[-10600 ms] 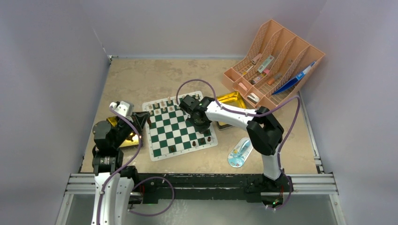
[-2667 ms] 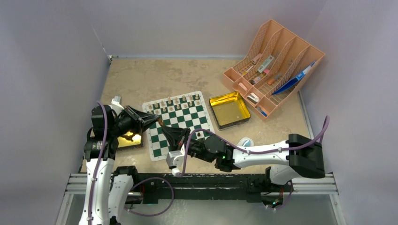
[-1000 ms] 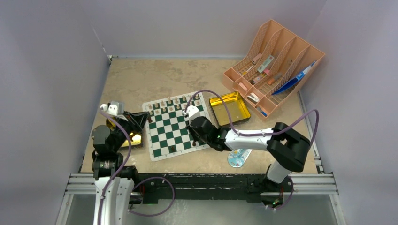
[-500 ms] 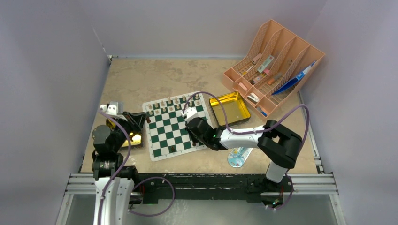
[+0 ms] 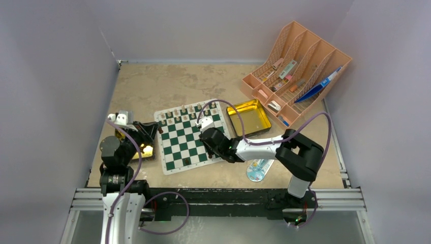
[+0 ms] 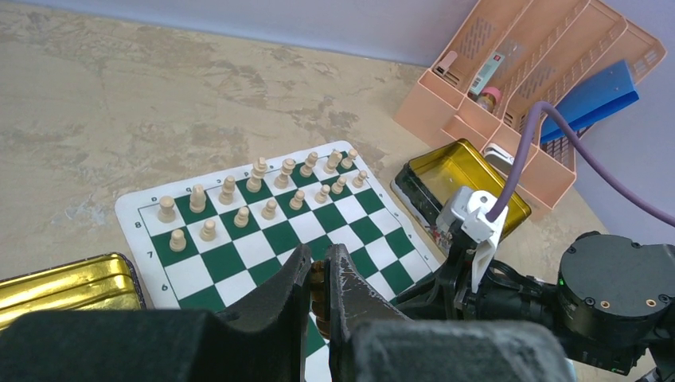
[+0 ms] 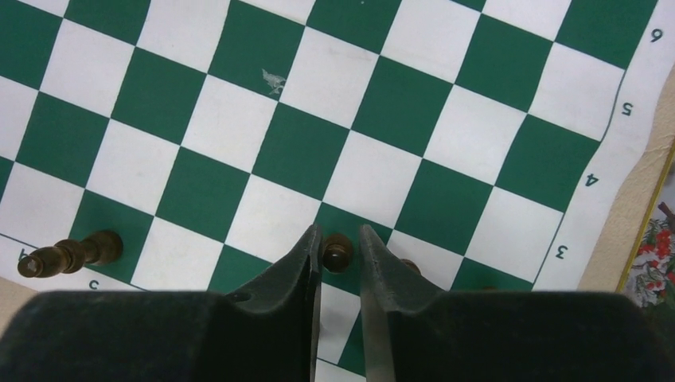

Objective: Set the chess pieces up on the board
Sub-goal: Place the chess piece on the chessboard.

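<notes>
**Your dark pawn (image 7: 337,253) stands on a green square of the board (image 7: 374,179), framed by the right gripper (image 7: 340,232).**
Its fingers sit slightly apart, 1 on each side of the pawn, with a thin gap showing. Tan pieces (image 6: 259,171) line 2 rows at the board's far edge. At the board's left edge, your left gripper (image 6: 318,253) is clamped on another dark piece (image 6: 317,288), near a gold tin (image 5: 145,151).

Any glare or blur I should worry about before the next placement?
Top view: even light, but the gold tin beside the left gripper flares bright, and pieces look tiny. Left wrist view: board sharp, the brown piece between the fingers sits in shadow. Right wrist view: squares crisp, the dark piece clear; fingers black, featureless.
</notes>
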